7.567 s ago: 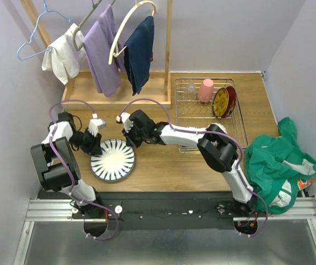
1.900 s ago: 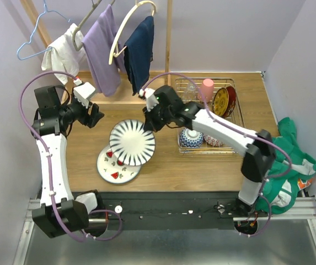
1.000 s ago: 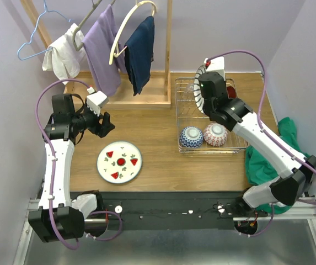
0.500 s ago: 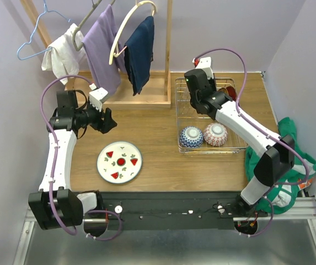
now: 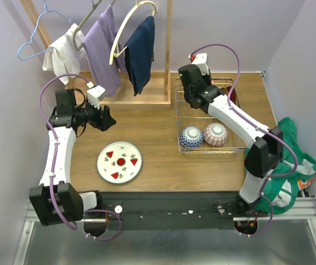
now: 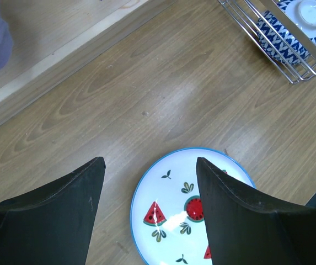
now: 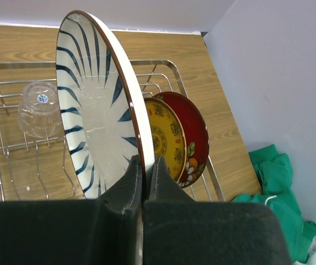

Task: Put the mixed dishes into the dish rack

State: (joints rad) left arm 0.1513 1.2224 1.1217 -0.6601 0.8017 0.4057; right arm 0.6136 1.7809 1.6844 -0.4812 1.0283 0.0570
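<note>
My right gripper (image 7: 145, 165) is shut on the rim of the white plate with dark blue radial stripes (image 7: 91, 121) and holds it upright above the silver wire dish rack (image 7: 163, 63), just left of the red floral plate (image 7: 188, 138) standing on edge. From the top, the right gripper (image 5: 193, 88) is over the rack's (image 5: 237, 130) far left and hides that plate. The blue-white bowl (image 5: 191, 136) and red-pink bowl (image 5: 215, 133) sit at the rack's near side. My left gripper (image 6: 149, 163) is open and empty above the table. The pink cup is hidden.
A white plate with watermelon pictures (image 5: 119, 161) lies on the table below the left gripper (image 5: 103, 118). An upturned clear glass (image 7: 36, 107) stands in the rack. A wooden clothes rack with hanging garments (image 5: 105, 49) is at the back left. Green cloth (image 5: 279, 160) lies right.
My right arm has swung up and right, bringing the striped plate from the table to above the rack beside the red plate. The left arm has moved up.
</note>
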